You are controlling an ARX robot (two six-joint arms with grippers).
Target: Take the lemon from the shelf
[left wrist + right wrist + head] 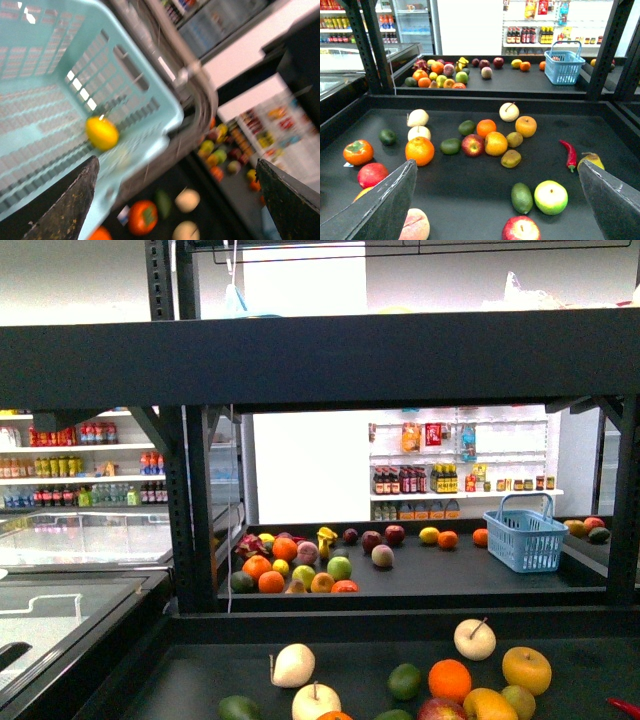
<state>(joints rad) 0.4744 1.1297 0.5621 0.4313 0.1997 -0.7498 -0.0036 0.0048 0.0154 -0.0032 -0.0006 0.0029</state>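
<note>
In the blurred left wrist view, the lemon [102, 132], bright yellow and oval, lies on the floor of a pale teal basket [45, 75]. My left gripper [177, 200] is open and empty, held apart from the lemon near the basket's rim, above the black shelf [210, 220]. My right gripper [497, 200] is open and empty above the shelf's dark tier [465, 192]. Loose fruit is spread under it. The shelf's thick black edge [400, 360] crosses the front view. Neither gripper shows there.
On the near tier lie oranges [420, 150], cream round fruits [509, 112], a red chili [569, 154], a green-yellow apple [550, 197] and a lime [521, 197]. A blue basket [525, 533] and more fruit [285, 565] sit on the far tier. White bottle shelves [85, 465] stand behind.
</note>
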